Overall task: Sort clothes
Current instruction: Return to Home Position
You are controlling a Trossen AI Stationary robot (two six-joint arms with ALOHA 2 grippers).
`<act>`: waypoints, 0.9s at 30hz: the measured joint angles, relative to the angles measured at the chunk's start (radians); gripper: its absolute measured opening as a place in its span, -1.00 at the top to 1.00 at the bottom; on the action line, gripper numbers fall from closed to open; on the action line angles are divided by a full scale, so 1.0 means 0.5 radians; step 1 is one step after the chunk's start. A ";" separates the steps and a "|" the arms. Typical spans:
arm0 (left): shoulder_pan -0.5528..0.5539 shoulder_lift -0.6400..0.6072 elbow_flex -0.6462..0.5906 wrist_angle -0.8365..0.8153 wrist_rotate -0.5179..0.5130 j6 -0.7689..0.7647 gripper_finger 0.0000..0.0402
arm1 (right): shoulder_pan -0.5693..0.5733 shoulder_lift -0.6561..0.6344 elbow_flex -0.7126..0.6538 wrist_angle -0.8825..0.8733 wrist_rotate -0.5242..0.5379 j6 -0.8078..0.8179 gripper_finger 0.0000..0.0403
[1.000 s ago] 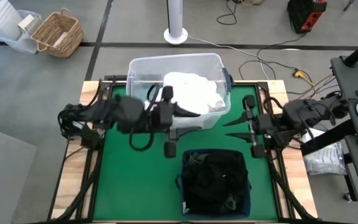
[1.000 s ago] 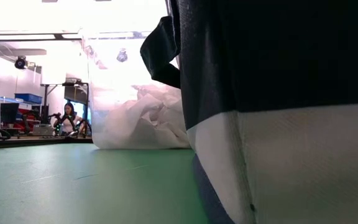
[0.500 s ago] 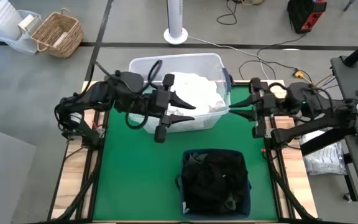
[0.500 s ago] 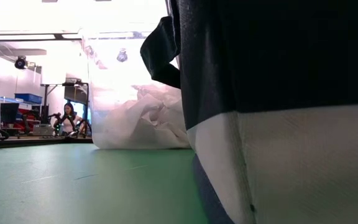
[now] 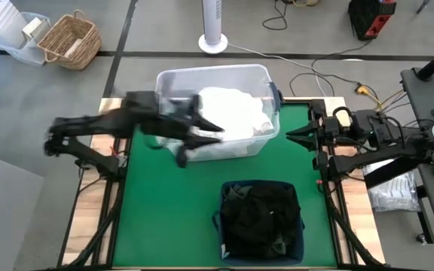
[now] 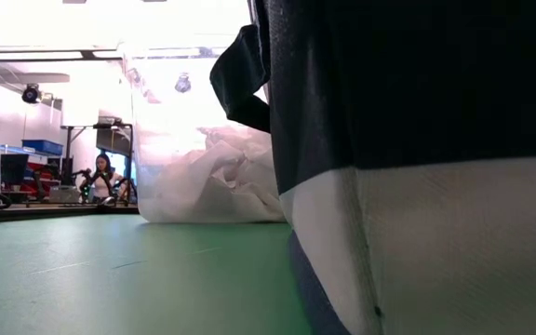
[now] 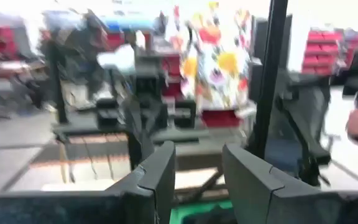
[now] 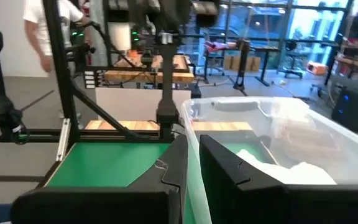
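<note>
Dark clothes [image 5: 261, 214] are seen piled in the navy bin [image 5: 300, 226] at the tabletop's [image 5: 164, 218] near edge, with bare green left beside it. Farther back, white clothes [image 5: 232, 113] fill the clear tub [image 5: 173, 83]. The left end effector [image 5: 206, 134], fingers apart and empty, is held at the tub's front wall; the right end effector [image 5: 292, 135], nearly closed and empty, is held by the right edge.

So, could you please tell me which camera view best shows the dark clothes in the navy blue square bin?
The high view: it looks straight down into the navy blue square bin and shows the dark clothes piled inside. The low view shows only the bin's outer wall. Neither wrist view shows them.
</note>
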 joint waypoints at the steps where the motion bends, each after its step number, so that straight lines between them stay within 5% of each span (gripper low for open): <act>1: -0.014 -0.102 -0.066 0.009 -0.046 -0.007 0.44 | 0.000 -0.020 -0.024 0.001 0.028 0.016 0.83; 6: -0.150 -0.576 -0.400 -0.087 -0.409 -0.019 0.44 | 0.000 -0.092 -0.121 -0.004 0.123 0.015 0.83; 13: -0.605 -1.183 -0.911 -0.296 -0.499 -0.389 0.44 | 0.000 -0.110 -0.173 -0.019 0.135 -0.199 0.84; 17: -0.902 -1.427 -1.199 -0.376 -0.932 -0.432 0.44 | 0.000 -0.169 -0.251 0.017 0.090 -0.333 0.84; 23: -1.040 -1.747 -1.531 -0.095 -1.105 -0.392 0.44 | 0.000 -0.368 -0.361 0.045 0.101 -0.315 0.84; 27: -1.006 -1.865 -1.725 0.277 -1.171 -0.080 0.44 | 0.000 -0.486 -0.384 0.048 0.224 -0.311 0.84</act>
